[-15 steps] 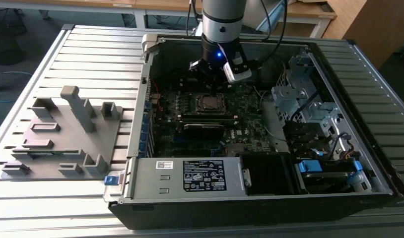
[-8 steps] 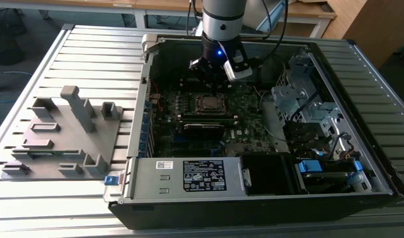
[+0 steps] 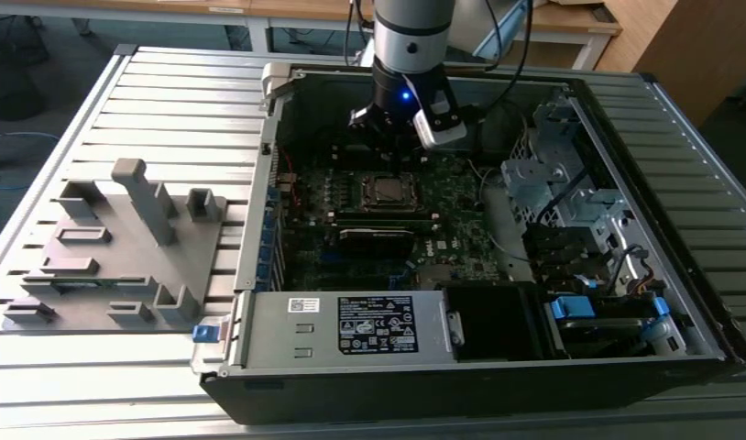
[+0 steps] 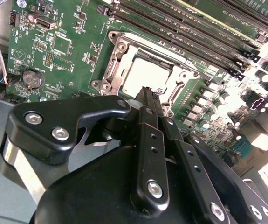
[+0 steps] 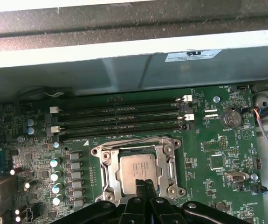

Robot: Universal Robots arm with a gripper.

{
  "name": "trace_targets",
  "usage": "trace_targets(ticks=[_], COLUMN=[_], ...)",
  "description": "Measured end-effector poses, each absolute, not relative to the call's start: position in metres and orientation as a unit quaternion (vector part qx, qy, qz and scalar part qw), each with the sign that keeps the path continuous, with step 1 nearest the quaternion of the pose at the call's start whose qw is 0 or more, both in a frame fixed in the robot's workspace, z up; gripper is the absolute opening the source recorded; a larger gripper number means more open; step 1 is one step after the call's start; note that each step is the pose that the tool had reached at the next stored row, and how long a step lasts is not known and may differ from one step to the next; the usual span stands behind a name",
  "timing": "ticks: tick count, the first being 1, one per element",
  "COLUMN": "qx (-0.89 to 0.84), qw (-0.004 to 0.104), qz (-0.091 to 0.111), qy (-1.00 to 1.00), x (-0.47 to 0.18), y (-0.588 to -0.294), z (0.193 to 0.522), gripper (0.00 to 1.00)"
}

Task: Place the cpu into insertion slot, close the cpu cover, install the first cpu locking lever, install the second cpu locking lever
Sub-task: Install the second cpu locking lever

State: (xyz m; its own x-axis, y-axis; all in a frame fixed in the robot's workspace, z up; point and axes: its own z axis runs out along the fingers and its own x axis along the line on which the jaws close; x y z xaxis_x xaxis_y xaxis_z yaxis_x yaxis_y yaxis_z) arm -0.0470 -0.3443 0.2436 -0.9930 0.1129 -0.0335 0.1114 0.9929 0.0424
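Grey fixture block sitting on the slatted desk at about 9 o'clock of the open computer case in the exterior view; not involved. Inside the case, the cpu is already lying in the insertion slot near the middle of the motherboard, and the cpu cover looks folded down around it, silver top showing through the window in both wrist views. Memory slots running at 12 o'clock of the socket in the first wrist view. Hand is hovering just over the socket's 6 o'clock edge there, fingers clenched together, grasping nothing. Judging the step as lever work: pressing with the closed tips on the thin lever wire, not the chip, staying low and pushing sideways under the hook, avoiding nearby capacitors.
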Motion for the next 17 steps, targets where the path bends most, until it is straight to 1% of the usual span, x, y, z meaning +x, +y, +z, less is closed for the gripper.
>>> trace_targets(ticks=[17], qx=[0.056], qw=[0.018], qz=[0.02], qy=[0.998], x=[-0.0469], y=[-0.3483], z=[0.2452], gripper=[0.1])
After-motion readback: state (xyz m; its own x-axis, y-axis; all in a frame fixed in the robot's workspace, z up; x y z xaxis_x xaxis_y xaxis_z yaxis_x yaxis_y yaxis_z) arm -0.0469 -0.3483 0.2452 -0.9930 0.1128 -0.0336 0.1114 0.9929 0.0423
